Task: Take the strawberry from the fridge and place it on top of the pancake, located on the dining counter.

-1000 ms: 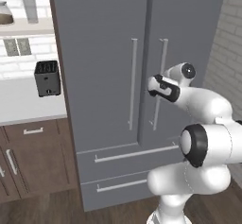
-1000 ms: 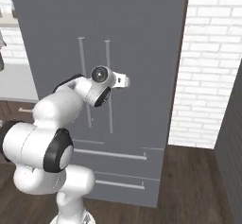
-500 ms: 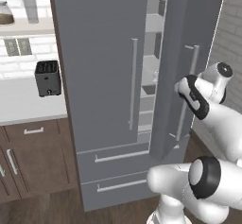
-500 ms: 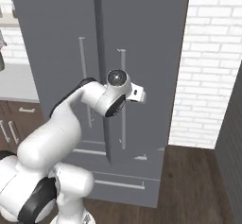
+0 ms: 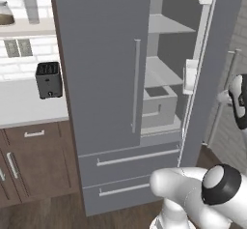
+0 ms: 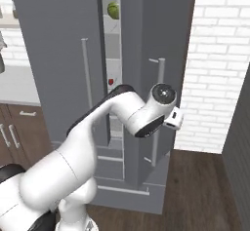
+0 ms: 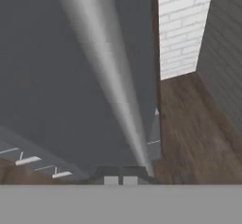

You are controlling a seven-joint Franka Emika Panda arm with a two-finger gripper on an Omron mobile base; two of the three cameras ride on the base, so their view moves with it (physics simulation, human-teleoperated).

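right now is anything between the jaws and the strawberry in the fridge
Yes. The gripper is shut beside the right door's bar handle, on the door's outer face. That half-open door stands between it and the small red strawberry on a shelf seen through the gap.

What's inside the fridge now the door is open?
Inside the fridge are pale shelves, a grey bin, something round and green up high, and a tiny red thing, maybe the strawberry. The closed left door hides that half.

Toaster (image 5: 48,79) left of fridge (image 5: 103,97)
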